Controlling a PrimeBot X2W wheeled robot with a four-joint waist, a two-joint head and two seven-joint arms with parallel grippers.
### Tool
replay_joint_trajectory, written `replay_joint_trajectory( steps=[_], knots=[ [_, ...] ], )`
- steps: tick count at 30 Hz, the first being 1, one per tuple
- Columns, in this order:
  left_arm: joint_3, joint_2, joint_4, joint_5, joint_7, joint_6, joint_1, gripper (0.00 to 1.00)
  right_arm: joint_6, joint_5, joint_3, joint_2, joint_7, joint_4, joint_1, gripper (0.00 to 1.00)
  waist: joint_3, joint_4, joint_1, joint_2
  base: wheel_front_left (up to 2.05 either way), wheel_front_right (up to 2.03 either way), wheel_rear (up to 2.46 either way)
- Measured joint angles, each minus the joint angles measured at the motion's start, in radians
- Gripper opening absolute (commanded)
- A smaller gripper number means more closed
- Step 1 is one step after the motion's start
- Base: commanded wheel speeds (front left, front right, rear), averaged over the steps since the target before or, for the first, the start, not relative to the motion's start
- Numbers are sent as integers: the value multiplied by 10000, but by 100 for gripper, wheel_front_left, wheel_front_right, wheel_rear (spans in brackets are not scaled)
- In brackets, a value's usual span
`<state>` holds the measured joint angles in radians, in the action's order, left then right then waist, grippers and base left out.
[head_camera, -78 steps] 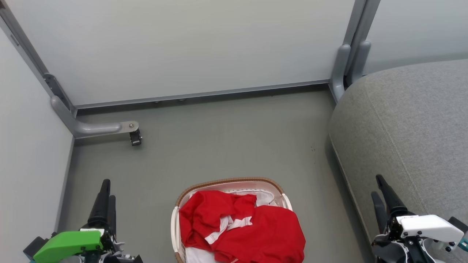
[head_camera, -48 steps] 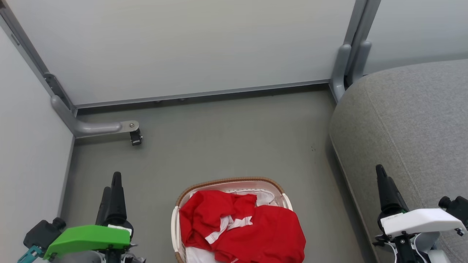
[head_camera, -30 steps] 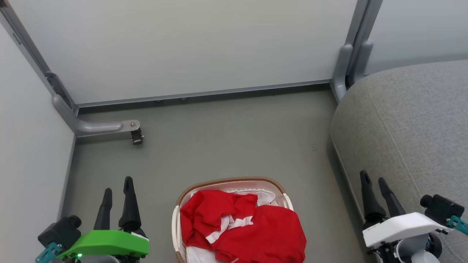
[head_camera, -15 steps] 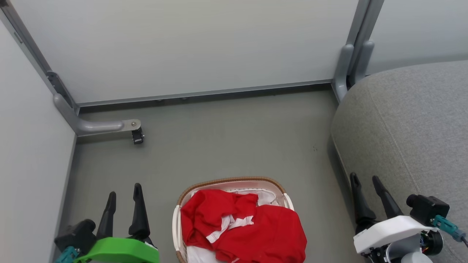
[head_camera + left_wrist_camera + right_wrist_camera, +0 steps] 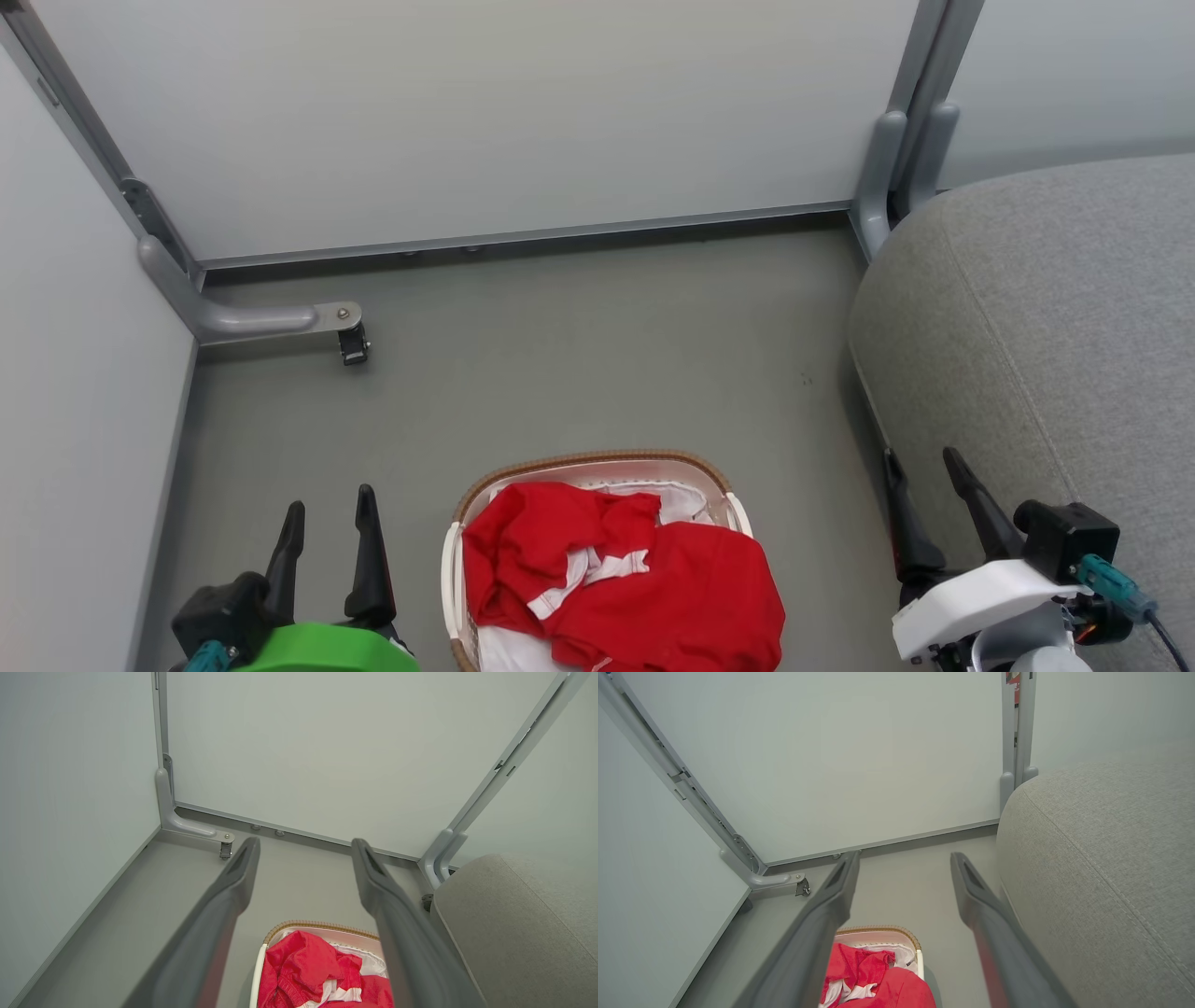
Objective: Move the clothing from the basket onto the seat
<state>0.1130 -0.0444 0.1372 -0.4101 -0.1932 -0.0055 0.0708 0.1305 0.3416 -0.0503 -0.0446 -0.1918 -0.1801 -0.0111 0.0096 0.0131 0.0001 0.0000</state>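
Observation:
The red clothing [image 5: 625,588] with white trim lies bunched in the oval white basket [image 5: 588,463] with a brown woven rim, low in the head view's middle. The clothing [image 5: 317,975] and basket [image 5: 317,927] also show between my left fingers, and again as clothing [image 5: 873,980] in the basket [image 5: 878,931] in the right wrist view. The grey seat [image 5: 1055,336] fills the right side. My left gripper [image 5: 329,504] stands open left of the basket, holding nothing. My right gripper [image 5: 920,459] is open and empty, beside the seat's front edge.
Pale partition panels close off the back and left. A grey metal foot with a small black caster [image 5: 353,343] sticks out onto the grey floor at the back left. A grey post [image 5: 882,168] stands at the seat's far corner.
Both grippers have drawn back toward the bottom of the head view and shifted inward toward the basket. The head camera has shifted slightly. Basket and clothing have not moved.

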Motion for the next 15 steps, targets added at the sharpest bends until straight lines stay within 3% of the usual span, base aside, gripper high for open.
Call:
replay_joint_trajectory(
  steps=[15],
  knots=[
    [165, -12, 253, 1072, -297, 23, 92, 100, 0, -1304, -199, -12, -303, -121, 23, 100, -19, 56, 0, 1, 0, 0, 0]
  ],
)
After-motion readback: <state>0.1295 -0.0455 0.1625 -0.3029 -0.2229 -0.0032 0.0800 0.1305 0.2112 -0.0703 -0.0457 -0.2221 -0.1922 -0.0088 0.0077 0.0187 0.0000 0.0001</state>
